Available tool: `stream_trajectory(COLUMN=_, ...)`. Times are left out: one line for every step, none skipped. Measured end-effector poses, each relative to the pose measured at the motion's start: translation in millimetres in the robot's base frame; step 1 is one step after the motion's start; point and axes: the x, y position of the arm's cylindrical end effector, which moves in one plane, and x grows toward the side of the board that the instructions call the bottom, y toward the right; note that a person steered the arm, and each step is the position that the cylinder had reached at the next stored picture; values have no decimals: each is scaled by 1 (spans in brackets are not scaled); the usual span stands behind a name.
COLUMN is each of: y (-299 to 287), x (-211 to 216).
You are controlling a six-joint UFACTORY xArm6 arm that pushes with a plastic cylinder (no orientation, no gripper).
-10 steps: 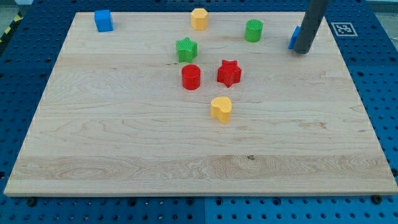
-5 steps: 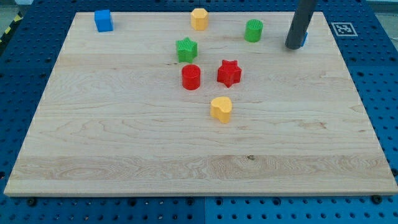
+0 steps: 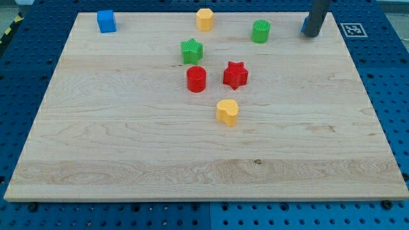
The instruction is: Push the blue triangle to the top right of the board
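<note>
Blue triangle point(image 3: 305, 25) mostly hidden, apparently touching my tip point(image 3: 312, 34), top right.

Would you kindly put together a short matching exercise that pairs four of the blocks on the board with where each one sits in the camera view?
Blocks:
1. blue cube
2. yellow heart-shaped block
3. green cylinder
4. blue triangle

Places:
A. near the board's middle, below the red star
B. top right corner, mostly hidden behind my tip
C. top left corner
D. along the top edge, between the yellow hexagonal block and my tip

Pairs: 1-C, 2-A, 3-D, 4-B
</note>
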Motion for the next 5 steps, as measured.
stream_trajectory(y=5, x=-7)
stream_trajectory(y=5, x=-6)
stream_trajectory(y=-7, x=0)
stream_trajectory(y=-18, x=9)
stream_trajectory(y=-18, x=9)
